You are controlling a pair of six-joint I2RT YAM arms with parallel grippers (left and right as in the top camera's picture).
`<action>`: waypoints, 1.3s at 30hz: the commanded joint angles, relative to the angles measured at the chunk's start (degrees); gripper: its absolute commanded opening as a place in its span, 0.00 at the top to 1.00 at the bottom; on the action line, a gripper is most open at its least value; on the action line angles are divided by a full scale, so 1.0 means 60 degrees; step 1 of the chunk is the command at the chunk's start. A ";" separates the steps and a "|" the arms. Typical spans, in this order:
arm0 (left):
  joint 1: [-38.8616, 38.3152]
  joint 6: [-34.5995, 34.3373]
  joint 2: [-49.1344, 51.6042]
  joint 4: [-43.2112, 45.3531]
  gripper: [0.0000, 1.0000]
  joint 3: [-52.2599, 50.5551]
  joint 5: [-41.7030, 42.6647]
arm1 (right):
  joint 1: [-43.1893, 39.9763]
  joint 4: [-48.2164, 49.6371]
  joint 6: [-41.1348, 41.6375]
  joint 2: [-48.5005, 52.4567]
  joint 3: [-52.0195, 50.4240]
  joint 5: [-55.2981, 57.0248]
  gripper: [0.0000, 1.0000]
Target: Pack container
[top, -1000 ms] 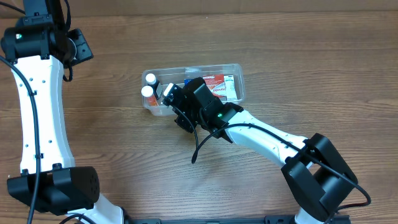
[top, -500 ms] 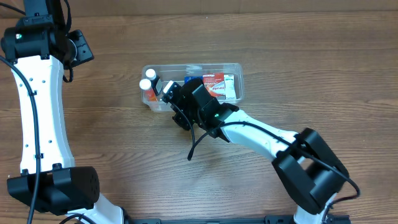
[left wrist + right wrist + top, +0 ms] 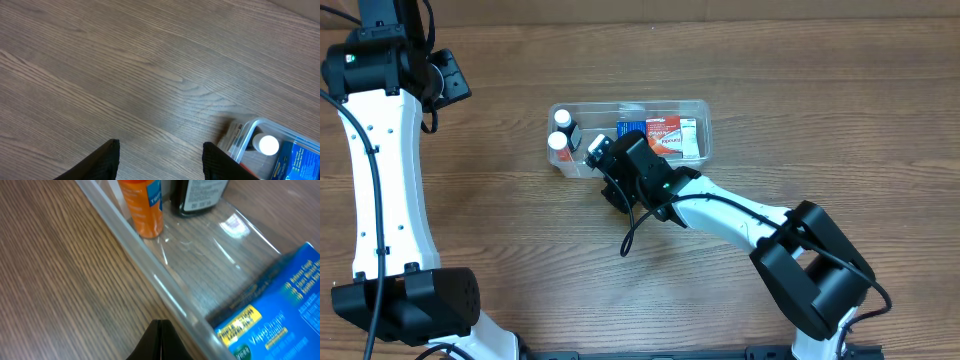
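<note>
The clear plastic container (image 3: pixel 703 112) lies at the table's middle. It holds two white-capped bottles (image 3: pixel 560 128) at its left end, a blue box (image 3: pixel 628 128) and a red and white box (image 3: pixel 670 137). My right gripper (image 3: pixel 598 150) is shut and empty, its tip against the container's near wall. In the right wrist view its closed fingers (image 3: pixel 160 330) touch the container wall (image 3: pixel 150 265), with an orange bottle (image 3: pixel 144 205), a dark bottle (image 3: pixel 200 195) and the blue box (image 3: pixel 275 305) inside. My left gripper (image 3: pixel 160 155) is open and empty, high at the far left.
The left arm (image 3: pixel 380 150) runs down the table's left side. A black cable (image 3: pixel 635 235) hangs from the right arm in front of the container. The container's corner (image 3: pixel 245 140) shows in the left wrist view.
The right gripper has moved down at the container's near wall, and the container has shifted slightly. The left arm has not moved.
</note>
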 commanded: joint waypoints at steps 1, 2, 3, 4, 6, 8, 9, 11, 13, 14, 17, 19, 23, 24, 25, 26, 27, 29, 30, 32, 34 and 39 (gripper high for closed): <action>0.0015 -0.0127 -0.0270 -0.0007 0.45 0.0022 0.0120 | -0.0025 -0.0197 0.0055 -0.1093 0.0098 0.0219 0.96; 0.0015 -0.0127 -0.0270 -0.0007 0.44 0.0022 0.0120 | -0.0025 -0.0277 0.0055 -0.1231 0.0098 0.0310 0.95; 0.0015 -0.0127 -0.0270 -0.0007 0.44 0.0022 0.0120 | -0.0025 -0.0368 0.0055 -0.1413 0.0098 0.0415 0.95; 0.0015 -0.0131 -0.0270 -0.0011 0.44 0.0022 0.0117 | -0.0025 -0.0474 0.0055 -0.1603 0.0098 0.0528 0.94; 0.0015 -0.0127 -0.0270 -0.0022 0.44 0.0022 0.0120 | -0.0025 -0.0714 0.0062 -0.2000 0.0098 0.0805 0.86; 0.0015 -0.0131 -0.0270 -0.0036 0.40 0.0022 0.0120 | -0.0120 -0.1020 0.0175 -0.2404 0.0109 0.0907 0.56; 0.0015 -0.0127 -0.0270 -0.0036 0.37 0.0022 0.0124 | -0.0240 -0.1220 0.0539 -0.2594 0.0146 0.0943 0.23; 0.0000 -0.0120 -0.0270 -0.0055 0.30 0.0022 0.0208 | -0.0623 -0.1807 0.1497 -0.2932 0.0291 0.0965 0.00; -0.0051 0.0113 -0.0270 -0.0073 0.21 0.0022 0.0466 | -0.1235 -0.2586 0.2470 -0.3264 0.0470 0.0962 0.00; -0.0091 0.0310 -0.0270 -0.0073 0.17 0.0022 0.0554 | -0.1552 -0.2892 0.2860 -0.3399 0.0535 0.0965 0.00; -0.0240 0.0605 -0.0270 -0.0069 0.07 0.0022 0.0543 | -0.2652 -0.3832 0.3858 -0.3679 0.0798 0.0823 0.00; -0.0361 0.0703 -0.0270 -0.0062 0.00 0.0022 0.0546 | -0.3614 -0.4747 0.4193 -0.3687 0.1144 0.0459 0.00; -0.0452 0.0696 -0.0270 0.0000 0.00 0.0022 0.0546 | -0.5421 -0.5832 0.4309 -0.3687 0.1304 -0.0047 0.00; -0.0452 0.0692 -0.0270 0.0004 0.00 0.0022 0.0546 | -0.5810 -0.6043 0.4302 -0.3687 0.1304 -0.0036 0.00; -0.0452 0.0688 -0.0270 0.0004 0.00 0.0022 0.0546 | -0.6076 -0.6186 0.4273 -0.3687 0.1304 -0.0036 0.00; -0.0452 0.0681 -0.0270 0.0000 0.00 0.0022 0.0550 | -0.6484 -0.6404 0.4269 -0.3687 0.1304 -0.0040 0.00; -0.0448 0.0670 -0.0270 -0.0007 0.00 0.0022 0.0546 | -0.6772 -0.6543 0.4273 -0.3687 0.1304 -0.0040 0.00; -0.0448 0.0688 -0.0270 -0.0036 0.00 0.0022 0.0543 | -0.7337 -0.6564 0.4277 -0.3687 0.1304 -0.0040 0.00; -0.0448 0.0696 -0.0270 -0.0040 0.00 0.0022 0.0546 | -0.7675 -0.6532 0.4273 -0.3687 0.1304 -0.0040 0.00; -0.0452 0.0688 -0.0270 -0.0084 0.00 0.0022 0.0576 | -0.7985 -0.6655 0.4200 -0.3687 0.1304 -0.0036 0.00; -0.0452 0.0696 -0.0270 -0.0204 0.00 0.0022 0.0688 | -0.8174 -0.6743 0.4167 -0.3687 0.1304 0.0007 0.00; -0.0452 0.1362 -0.0270 -0.0867 0.00 0.0007 0.1443 | -0.8338 -0.7216 0.4557 -0.3687 0.1300 0.0663 0.00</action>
